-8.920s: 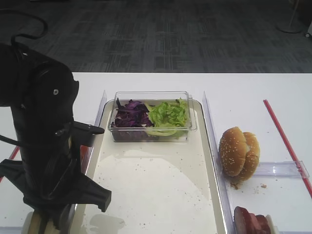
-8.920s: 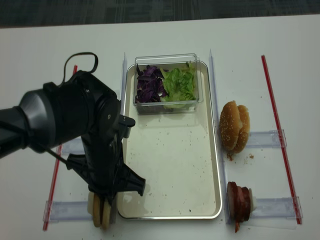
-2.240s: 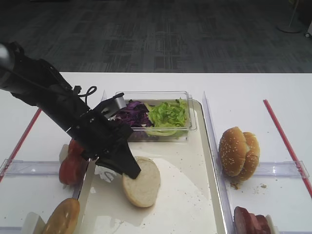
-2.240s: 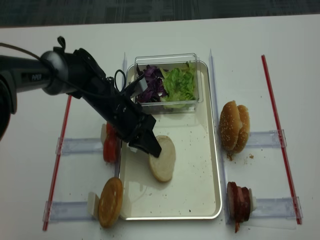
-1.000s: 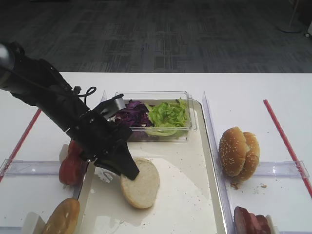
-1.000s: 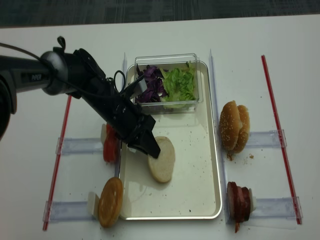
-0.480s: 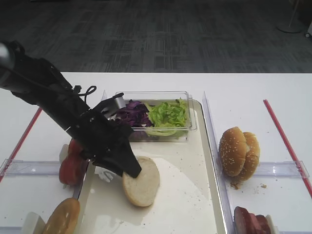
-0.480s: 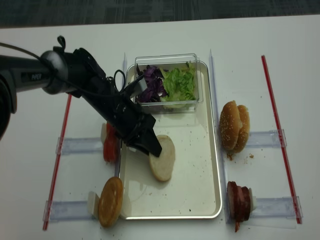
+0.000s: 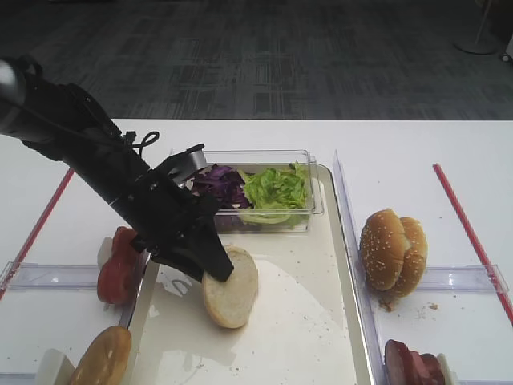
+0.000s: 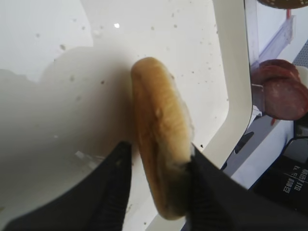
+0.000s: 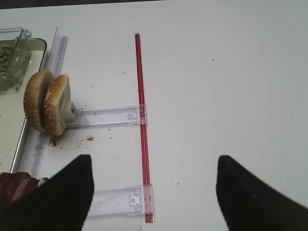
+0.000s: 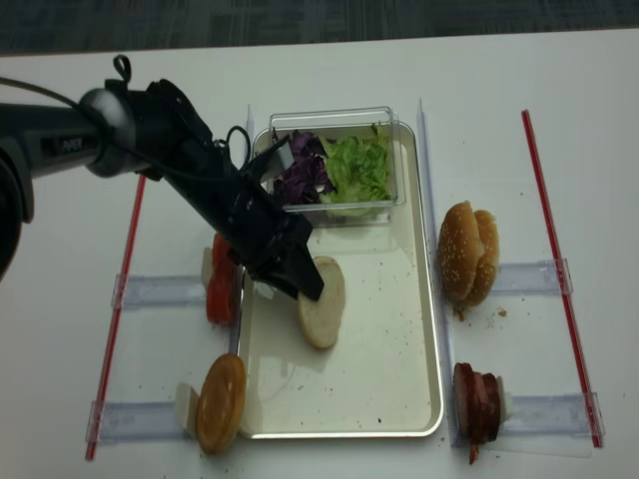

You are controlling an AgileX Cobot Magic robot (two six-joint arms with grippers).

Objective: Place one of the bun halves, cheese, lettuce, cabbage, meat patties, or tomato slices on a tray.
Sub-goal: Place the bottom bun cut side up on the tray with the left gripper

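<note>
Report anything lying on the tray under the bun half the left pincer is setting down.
Nothing visible: the bun half between the left pincer fingers sits over bare tray; only crumbs show there.

Bun half (image 10: 161, 139) edge-on between the left gripper (image 10: 156, 180) fingers, over the tray (image 10: 144, 43).

The bun half stands on edge, its tan crust facing the camera, its near end sitting between the two dark fingers (image 10: 113, 192). Both fingers lie right along its sides; whether they press it or have just let go cannot be told. Behind it the pale tray floor carries scattered crumbs, a bright glare spot and a grey shadow spreading left of the bun. The tray's raised rim (image 10: 236, 96) curves down the right side. Beyond the rim, reddish-brown meat patties (image 10: 284, 91) are stacked together beside a clear plastic strip (image 10: 274, 43).
</note>
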